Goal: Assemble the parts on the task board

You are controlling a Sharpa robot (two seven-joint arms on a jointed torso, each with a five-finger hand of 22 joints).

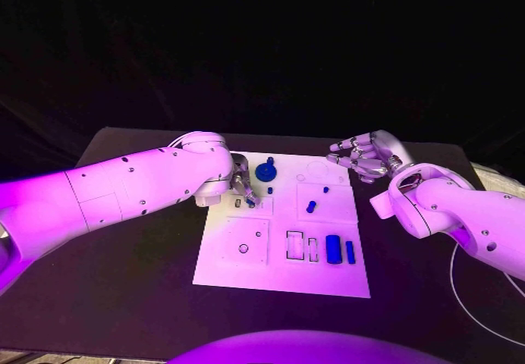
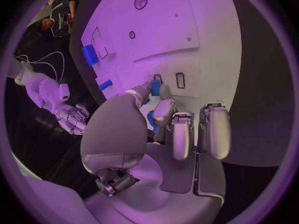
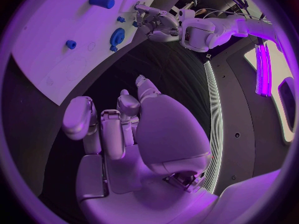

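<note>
At the white task board's (image 1: 282, 265) left edge, the left robot hand (image 1: 240, 184) pinches a small blue part (image 2: 155, 87) (fingertips above the plate); the right robot hand (image 1: 366, 158) hovers empty, fingers loosely curled, beyond the board's far right corner.

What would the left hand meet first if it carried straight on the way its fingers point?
Probably the task board: the left hand, pinching a small blue part, points at a small slot there; depth is unclear.

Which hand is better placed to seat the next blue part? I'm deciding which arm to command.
Left, probably. The left hand is over the task board, its fingers pinching a small blue part beside the board's slots. The right hand hovers off the board's far corner, holding nothing.
</note>
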